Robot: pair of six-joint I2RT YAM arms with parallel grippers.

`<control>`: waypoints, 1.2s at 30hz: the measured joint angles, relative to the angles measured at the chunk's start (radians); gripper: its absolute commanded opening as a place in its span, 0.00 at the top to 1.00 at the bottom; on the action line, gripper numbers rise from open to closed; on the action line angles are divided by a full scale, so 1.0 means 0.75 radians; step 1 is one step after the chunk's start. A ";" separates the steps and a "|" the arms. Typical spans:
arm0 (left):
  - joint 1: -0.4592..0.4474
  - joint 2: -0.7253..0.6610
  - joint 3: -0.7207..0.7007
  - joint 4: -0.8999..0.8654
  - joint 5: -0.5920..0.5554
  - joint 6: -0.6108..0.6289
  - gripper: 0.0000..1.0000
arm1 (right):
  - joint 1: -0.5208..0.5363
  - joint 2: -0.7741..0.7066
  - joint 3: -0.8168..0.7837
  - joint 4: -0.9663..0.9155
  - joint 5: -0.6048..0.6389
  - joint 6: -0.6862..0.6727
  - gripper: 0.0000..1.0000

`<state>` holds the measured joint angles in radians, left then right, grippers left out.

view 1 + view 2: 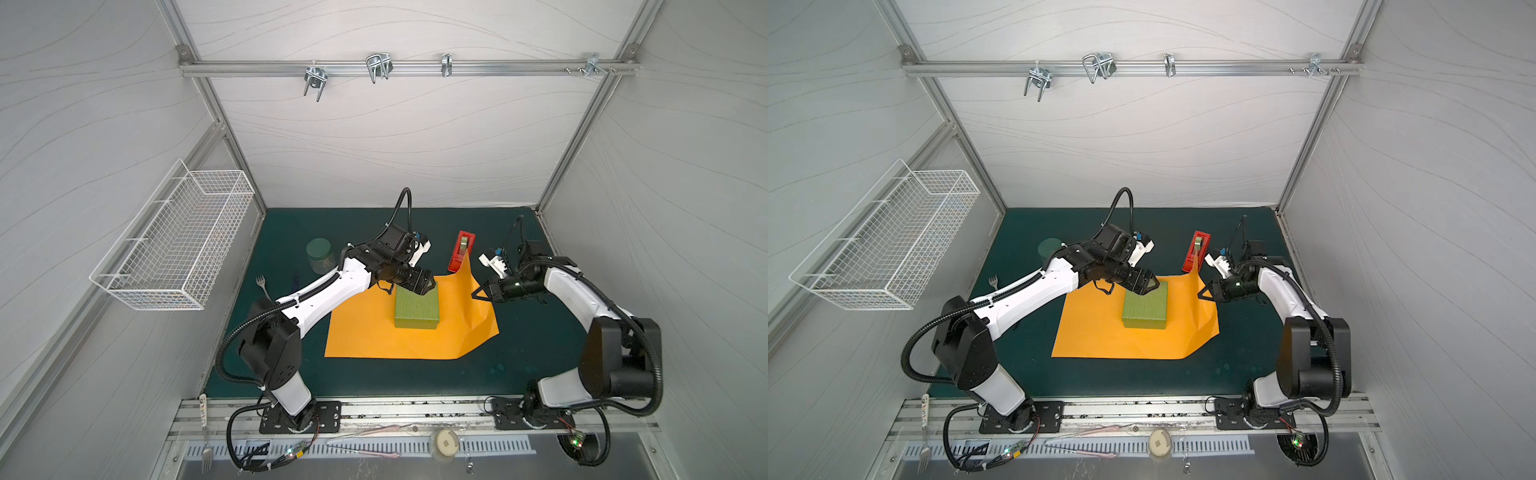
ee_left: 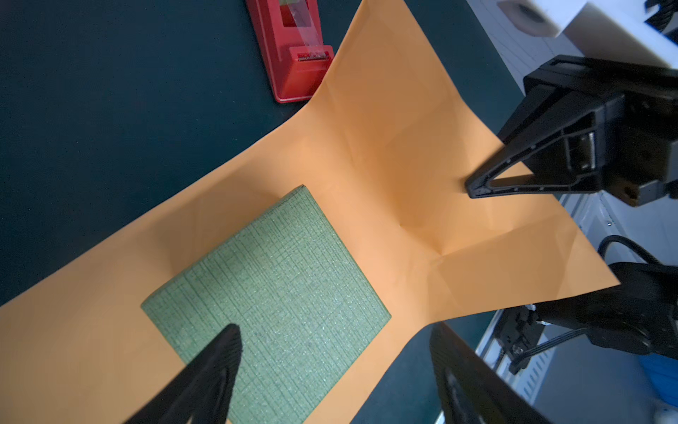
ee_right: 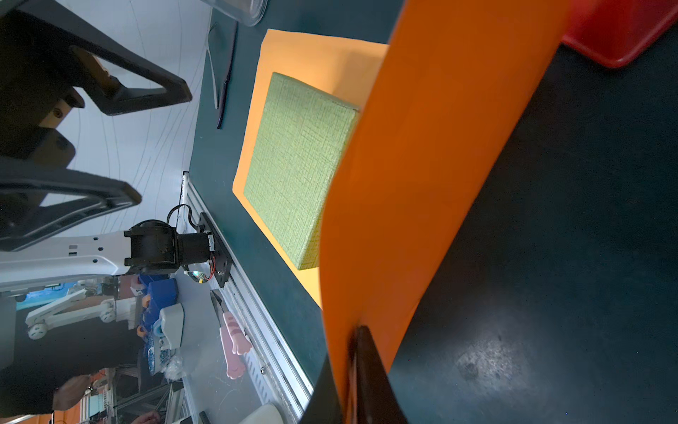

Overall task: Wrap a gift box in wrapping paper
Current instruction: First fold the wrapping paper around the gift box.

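The yellow-green gift box (image 1: 417, 309) (image 1: 1145, 309) (image 2: 268, 293) (image 3: 297, 165) sits on the orange wrapping paper (image 1: 374, 336) (image 1: 1100, 336) (image 2: 385, 154) (image 3: 422, 183), which lies on the dark green mat. My left gripper (image 1: 430, 286) (image 1: 1152, 286) (image 2: 335, 330) hovers open over the box's far edge, one finger above its top, holding nothing. My right gripper (image 1: 473, 295) (image 1: 1200, 294) (image 3: 357, 330) is shut on the paper's right edge. That side of the sheet is lifted off the mat and creased beside the box.
A red tape dispenser (image 1: 461, 251) (image 1: 1196, 251) (image 2: 293, 55) stands just behind the paper's raised far right corner. A lidded jar (image 1: 320, 255) and a fork (image 1: 262, 282) lie at the left of the mat. A white wire basket (image 1: 174, 237) hangs on the left wall.
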<state>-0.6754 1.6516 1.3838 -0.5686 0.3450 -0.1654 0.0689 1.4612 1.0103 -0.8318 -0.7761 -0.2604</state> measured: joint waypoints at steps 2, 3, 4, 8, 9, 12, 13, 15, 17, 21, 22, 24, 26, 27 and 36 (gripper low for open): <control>-0.001 0.022 0.027 0.002 0.035 -0.041 0.18 | 0.011 0.001 0.000 0.008 -0.003 0.002 0.81; -0.001 0.043 0.049 0.005 0.056 -0.070 0.18 | 0.016 0.002 0.000 0.011 -0.004 0.003 0.78; -0.002 0.064 0.068 0.010 0.077 -0.097 0.19 | 0.018 0.005 0.000 0.014 -0.007 0.004 0.76; -0.002 0.163 0.141 0.043 0.157 -0.230 0.20 | 0.022 0.024 0.000 0.023 -0.021 0.008 0.66; -0.002 0.187 0.156 0.055 0.173 -0.264 0.21 | 0.022 0.026 0.000 0.026 -0.028 0.009 0.64; -0.003 0.249 0.192 0.083 0.218 -0.370 0.21 | 0.022 0.029 -0.001 0.032 -0.063 0.007 0.60; -0.004 0.268 0.207 0.087 0.230 -0.399 0.22 | 0.022 0.031 -0.001 0.032 -0.074 0.006 0.60; -0.006 0.309 0.237 0.098 0.262 -0.466 0.22 | 0.022 0.036 -0.003 0.038 -0.099 0.004 0.59; -0.008 0.339 0.260 0.111 0.285 -0.514 0.22 | 0.022 0.044 -0.005 0.043 -0.116 0.002 0.58; -0.022 0.399 0.312 0.136 0.334 -0.596 0.22 | 0.025 0.055 -0.012 0.054 -0.152 0.002 0.56; -0.027 0.413 0.326 0.141 0.344 -0.612 0.22 | 0.028 0.055 -0.016 0.055 -0.160 0.002 0.56; -0.038 0.437 0.351 0.156 0.363 -0.641 0.22 | 0.034 0.055 -0.023 0.057 -0.171 0.002 0.55; -0.048 0.457 0.368 0.166 0.378 -0.668 0.22 | 0.037 0.055 -0.027 0.060 -0.188 0.001 0.54; -0.053 0.466 0.377 0.168 0.385 -0.683 0.22 | 0.039 0.055 -0.028 0.061 -0.197 0.001 0.54; -0.070 0.540 0.416 0.176 0.399 -0.747 0.39 | 0.057 0.058 -0.036 0.066 -0.243 -0.002 0.54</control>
<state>-0.7280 2.0567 1.6955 -0.4362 0.6441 -0.7258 0.1116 1.5051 0.9833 -0.7822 -0.9581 -0.2615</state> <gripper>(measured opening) 0.651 0.464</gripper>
